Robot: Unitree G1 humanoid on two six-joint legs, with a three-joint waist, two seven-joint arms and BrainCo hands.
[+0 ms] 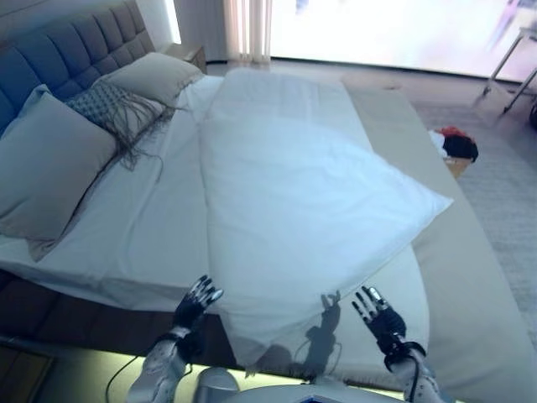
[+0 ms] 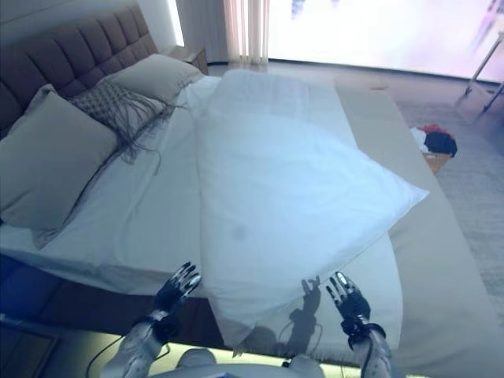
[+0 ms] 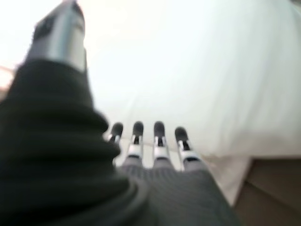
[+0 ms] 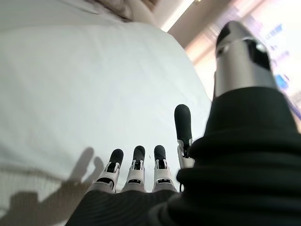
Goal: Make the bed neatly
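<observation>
A white duvet (image 1: 285,193) lies skewed across the bed, one corner (image 1: 440,203) poking past the right side and another hanging over the near edge. The white sheet (image 1: 143,218) shows bare to its left. Grey pillows (image 1: 46,159) and a fringed cushion (image 1: 113,105) rest by the tufted headboard (image 1: 59,50). My left hand (image 1: 195,304) hovers open at the near edge, left of the duvet's hanging corner. My right hand (image 1: 379,317) is open above the bed's near edge, right of that corner; its straight fingers (image 4: 136,162) touch nothing.
A beige bed base (image 1: 470,285) runs along the right side. A small box of dark and red items (image 1: 457,149) sits on the carpet to the right. A nightstand (image 1: 191,54) stands at the far corner, with wheeled table legs (image 1: 508,71) at the top right.
</observation>
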